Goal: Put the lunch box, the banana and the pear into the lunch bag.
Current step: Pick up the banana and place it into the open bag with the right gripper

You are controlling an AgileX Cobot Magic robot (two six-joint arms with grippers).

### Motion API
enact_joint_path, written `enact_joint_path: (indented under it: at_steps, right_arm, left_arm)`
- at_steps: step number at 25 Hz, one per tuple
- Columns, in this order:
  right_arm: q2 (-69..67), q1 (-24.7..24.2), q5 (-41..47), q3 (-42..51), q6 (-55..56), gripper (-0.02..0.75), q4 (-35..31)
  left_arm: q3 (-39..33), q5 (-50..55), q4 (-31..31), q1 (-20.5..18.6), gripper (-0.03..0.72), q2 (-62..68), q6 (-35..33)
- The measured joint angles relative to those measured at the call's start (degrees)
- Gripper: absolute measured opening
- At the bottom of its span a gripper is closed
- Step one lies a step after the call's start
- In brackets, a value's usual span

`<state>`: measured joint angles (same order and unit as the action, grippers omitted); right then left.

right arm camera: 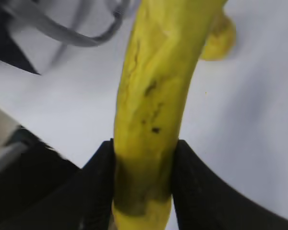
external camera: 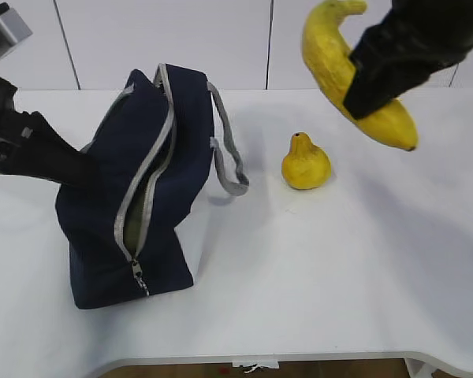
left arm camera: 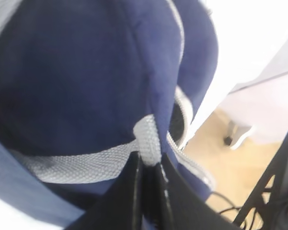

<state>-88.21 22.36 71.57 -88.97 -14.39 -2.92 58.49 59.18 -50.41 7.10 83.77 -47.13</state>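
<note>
The navy lunch bag (external camera: 142, 157) stands on the left of the white table with its grey zipper open along the top. My left gripper (left arm camera: 151, 165) is shut on the bag's grey webbing handle (left arm camera: 148, 139) at the bag's left side. High at the right, my right gripper (external camera: 363, 87) is shut on the banana (external camera: 327, 55), which hangs slanted in the air; the wrist view shows its fingers clamping the banana (right arm camera: 153, 96) on both sides. The pear (external camera: 305, 163) sits upright on the table right of the bag. The lunch box is hidden; only a dull green strip shows inside the zipper gap.
The bag's other grey handle (external camera: 229, 157) droops toward the pear. The table's front edge (external camera: 299, 358) curves along the bottom. A white wall stands behind the table. Bare tabletop lies in front of and to the right of the pear.
</note>
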Motion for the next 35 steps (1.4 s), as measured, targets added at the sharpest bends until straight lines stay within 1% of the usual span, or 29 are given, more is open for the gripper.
enact_joint_path:
  at_steps: [2,5,10,17,19,23,31,35]
  right_arm:
    - [0.0,0.0,0.0,-1.6,0.1,0.263,-7.7]
    - [0.0,0.0,-0.7,-2.3,0.1,0.263,-17.3]
    - [-2.3,0.0,-4.9,-2.3,-0.5,0.263,-30.6]
    - [-10.3,0.0,-10.0,-2.3,-9.0,0.263,-51.2]
    - [-12.9,0.0,-11.0,-2.3,-12.2,0.263,-55.7]
    - [-17.8,0.0,-12.3,-2.3,-14.4,0.263,-57.8]
    - [-25.3,0.0,-13.6,-2.3,-16.8,0.265,-57.3]
    - [-25.6,0.0,-13.6,-2.3,-17.5,0.302,-57.3]
  left_arm:
    - [0.0,0.0,-1.4,0.0,0.006,-0.6,0.0]
    - [-0.1,0.0,-3.6,0.0,0.006,-1.7,0.0]
    - [-0.2,-1.0,-5.1,0.0,0.006,-4.1,0.0]
    - [-0.2,-3.0,-5.1,0.0,0.006,-6.6,0.0]
    - [-0.2,-3.0,-5.1,0.0,0.006,-6.6,0.0]
    - [-0.2,-3.5,-5.1,0.0,0.006,-6.6,0.0]
    - [-0.3,-5.9,-5.3,0.0,0.006,-6.6,0.0]
    - [-0.3,-7.3,-5.4,0.0,0.006,-6.6,0.0]
